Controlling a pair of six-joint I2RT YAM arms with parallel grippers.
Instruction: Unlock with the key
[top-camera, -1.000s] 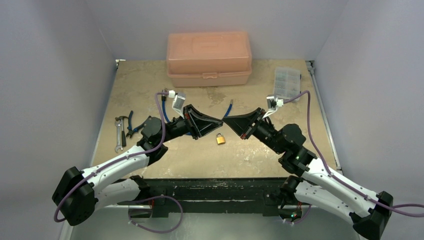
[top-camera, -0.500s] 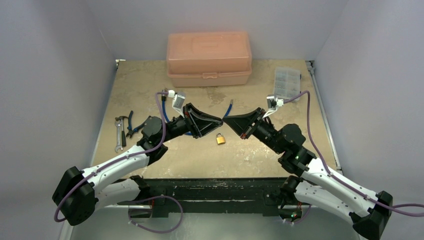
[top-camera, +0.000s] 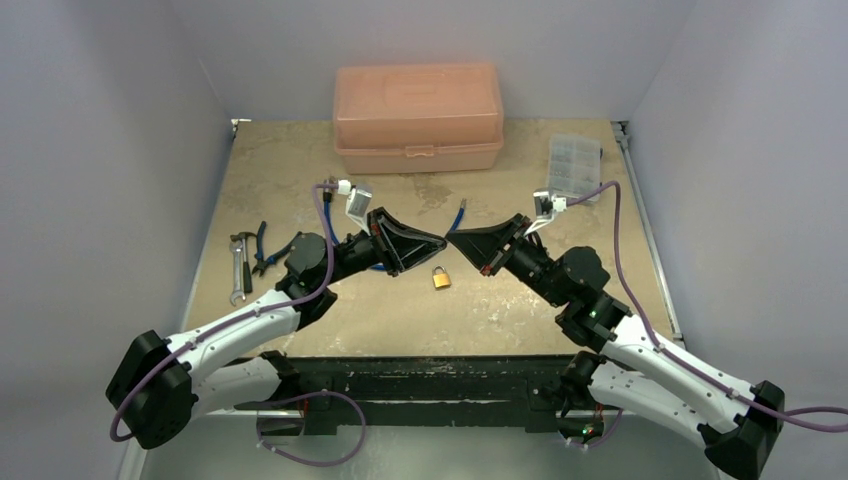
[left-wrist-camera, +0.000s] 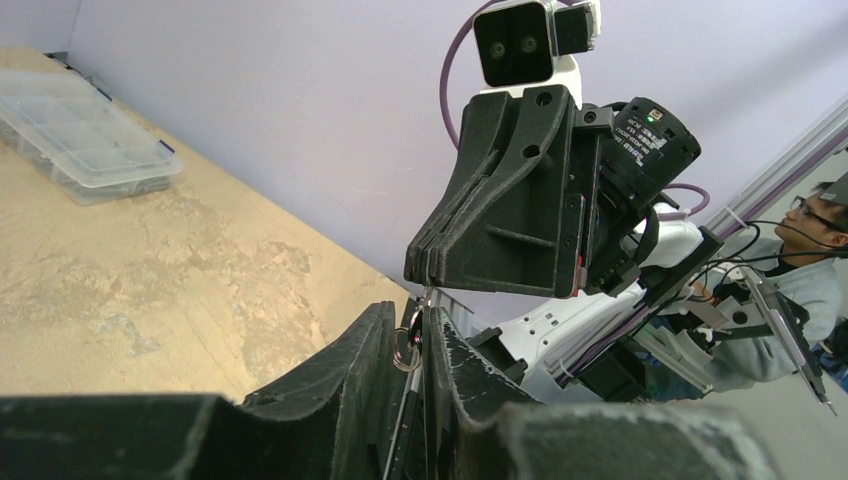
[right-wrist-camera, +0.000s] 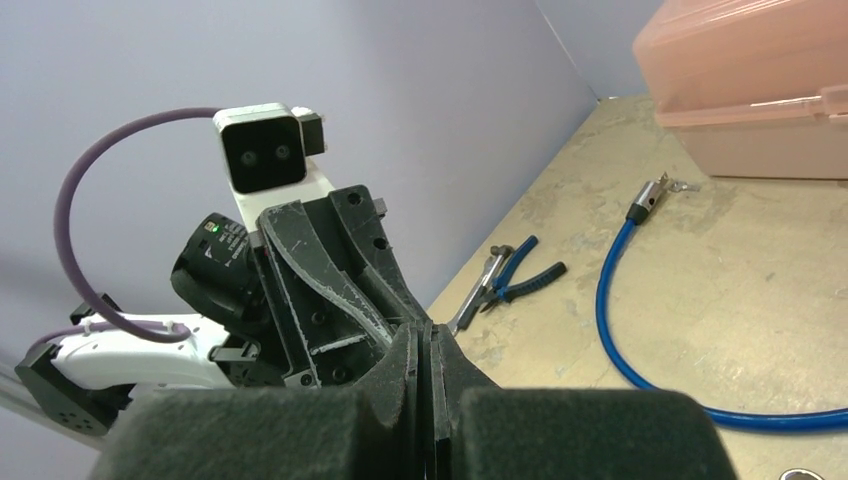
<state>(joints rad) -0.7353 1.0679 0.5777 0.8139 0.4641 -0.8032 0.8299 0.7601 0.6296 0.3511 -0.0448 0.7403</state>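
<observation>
While the key (left-wrist-camera: 409, 338) sits ring-down in the narrowly parted left gripper (left-wrist-camera: 410, 316), grip unclear, the closed right gripper (left-wrist-camera: 426, 281) pinches its tip.

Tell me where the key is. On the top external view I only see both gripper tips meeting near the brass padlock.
Observer: Left wrist view: the key sits with its ring between the fingers of the left gripper, which stand slightly apart.
Operator: Does the other arm touch it?
Observer: The tips of the right gripper meet the key's upper end; a pinch cannot be confirmed.
Operator: Are its jaws shut?
Observer: Right wrist view: its fingers press together, no gap.
</observation>
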